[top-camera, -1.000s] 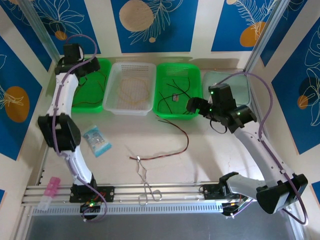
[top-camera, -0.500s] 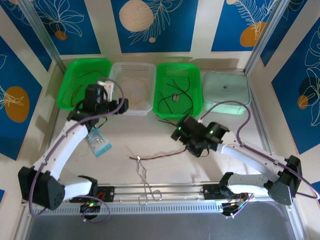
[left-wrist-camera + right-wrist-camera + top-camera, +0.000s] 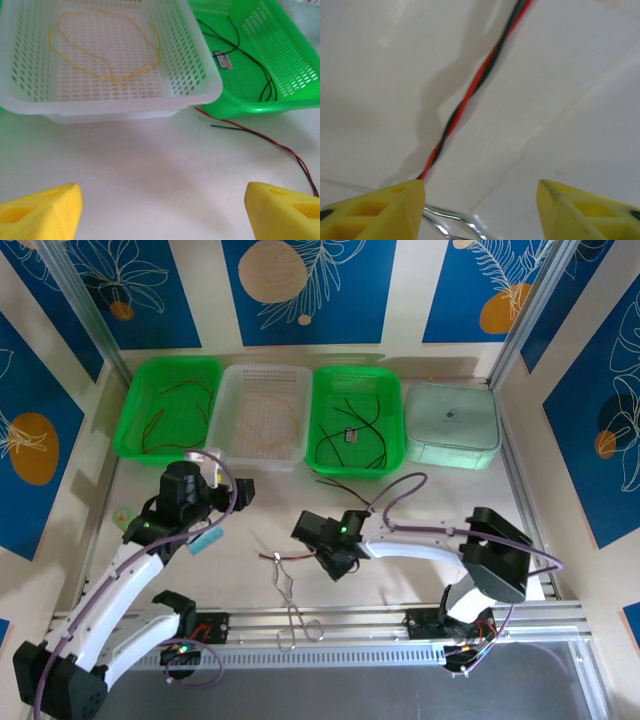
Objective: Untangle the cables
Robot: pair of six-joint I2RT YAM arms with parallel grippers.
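So the sorting logic is pretty obvious here: the yellow cable (image 3: 112,78) sits alone in the white basket (image 3: 125,105), the black cables (image 3: 235,40) are in the green basket (image 3: 280,100) just right of it, and some brownish-red cables (image 3: 160,420) are in the far-left green basket (image 3: 130,435). One colour family per bin, all lined up along the far side

What's left is the red-and-black pair (image 3: 470,95), wound round each other and lying loose on the table (image 3: 125,165), near the middle. One end runs up just beside the right green basket, and the other end lies touching the tips of the forceps (image 3: 290,605)

The right gripper (image 3: 480,215) hangs low over that near end with its jaws apart and nothing in them. The twisted pair runs down toward one fingertip (image 3: 375,212) rather than between the two, so I wouldn't call it a grab yet. My guess is it's lining up to pinch right where the twist is tight

The left gripper (image 3: 160,210) is spread wide with nothing in it, sitting back on the left and looking across at the far end of the pair. Probably there to take the other strand, since pulling a twist apart needs two anchors

Risk as I see it: the forceps are right under the right fingers and could get nudged or caught
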